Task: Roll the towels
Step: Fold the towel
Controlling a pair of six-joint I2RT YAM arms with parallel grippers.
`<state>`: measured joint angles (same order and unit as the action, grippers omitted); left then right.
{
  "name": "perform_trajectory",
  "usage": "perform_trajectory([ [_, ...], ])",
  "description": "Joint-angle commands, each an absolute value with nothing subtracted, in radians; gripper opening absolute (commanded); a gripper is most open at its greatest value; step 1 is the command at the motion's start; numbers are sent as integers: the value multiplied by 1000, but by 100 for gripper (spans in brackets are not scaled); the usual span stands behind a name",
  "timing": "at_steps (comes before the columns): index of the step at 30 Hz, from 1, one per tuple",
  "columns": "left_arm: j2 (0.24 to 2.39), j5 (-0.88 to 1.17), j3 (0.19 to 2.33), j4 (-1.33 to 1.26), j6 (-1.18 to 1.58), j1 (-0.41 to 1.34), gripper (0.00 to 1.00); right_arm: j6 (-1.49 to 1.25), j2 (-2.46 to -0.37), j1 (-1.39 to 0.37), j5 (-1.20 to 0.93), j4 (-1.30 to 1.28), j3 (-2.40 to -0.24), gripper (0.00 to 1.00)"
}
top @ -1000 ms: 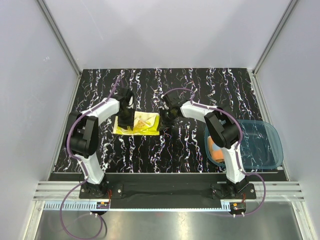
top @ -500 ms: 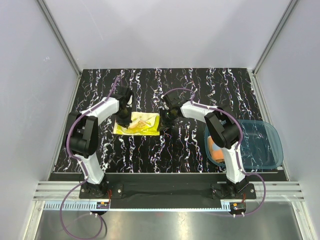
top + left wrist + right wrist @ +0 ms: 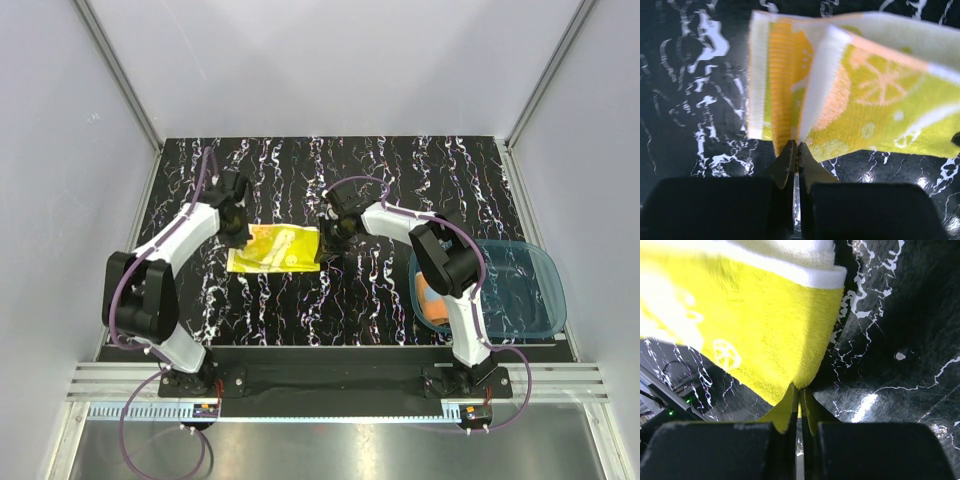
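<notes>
1. Yellow towel [image 3: 275, 248] is found on the tabletop [image 3: 380, 290]; the orange towel [image 3: 429, 297] is seen in the tray [image 3: 545, 265].
2. Its left edge is clamped by the left tool [image 3: 796, 150], its right edge by the right tool [image 3: 799, 390].
3. Limp, light cloth is expected; hems are best pinched.

Your left arm is reaching forward and inward, its wrist bending down so that the left gripper [image 3: 796, 149] is pointing at the table, with its fingers pressing together on the left edge of the yellow towel [image 3: 285, 250]. Your right arm is stretching forward and leftward, and the right gripper [image 3: 799, 391] is likewise pinching that towel's right edge, jaws closed.
</notes>
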<state>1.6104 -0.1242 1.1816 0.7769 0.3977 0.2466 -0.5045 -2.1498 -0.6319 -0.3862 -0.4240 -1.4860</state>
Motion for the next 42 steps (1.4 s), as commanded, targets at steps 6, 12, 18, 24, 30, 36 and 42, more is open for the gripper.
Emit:
perform_trajectory([
  [6, 1569, -233, 1135, 768, 506, 192, 0, -434, -2178, -624, -301, -554, -1459, 0],
  [12, 1557, -285, 1074, 788, 567, 183, 17, -426, -2180, -624, -293, -580, -1466, 9],
  [18, 1534, -299, 986, 772, 598, 160, 43, -410, -2151, -624, -276, -620, -1479, 35],
  [24, 1453, -319, 982, 779, 600, 158, 48, -400, -2042, -624, -278, -656, -1474, 45],
  [30, 1341, -266, 947, 723, 588, 161, 48, -370, -1959, -624, -305, -693, -1529, 50],
  [36, 1316, -163, 878, 623, 598, 175, 48, -351, -2046, -623, -425, -696, -1707, 43],
  [42, 1390, -114, 841, 552, 617, 175, 48, -380, -2248, -603, -503, -726, -1916, 31],
])
